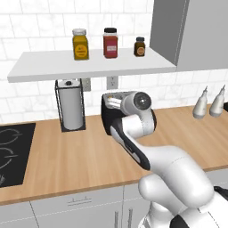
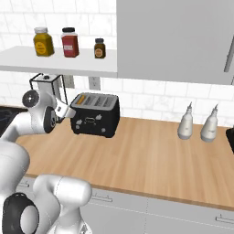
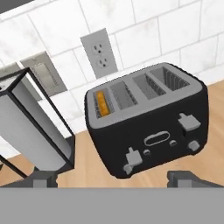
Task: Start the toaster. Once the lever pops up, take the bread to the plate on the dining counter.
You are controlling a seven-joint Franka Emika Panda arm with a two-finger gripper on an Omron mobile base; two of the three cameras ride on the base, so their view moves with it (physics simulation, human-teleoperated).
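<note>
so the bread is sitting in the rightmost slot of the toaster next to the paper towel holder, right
Not quite. In the hand view the bread sits in the leftmost slot of the toaster, the slot at the end nearest the paper towel holder. The other three slots look empty. The rest holds: the toaster does stand beside the holder.

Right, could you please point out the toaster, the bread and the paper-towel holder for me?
toaster (image 3: 173, 120): hand view, its black front face.
bread (image 3: 101, 102): hand view, orange top edge showing in a slot.
paper-towel holder (image 1: 71, 109): left base view, the white roll.
</note>
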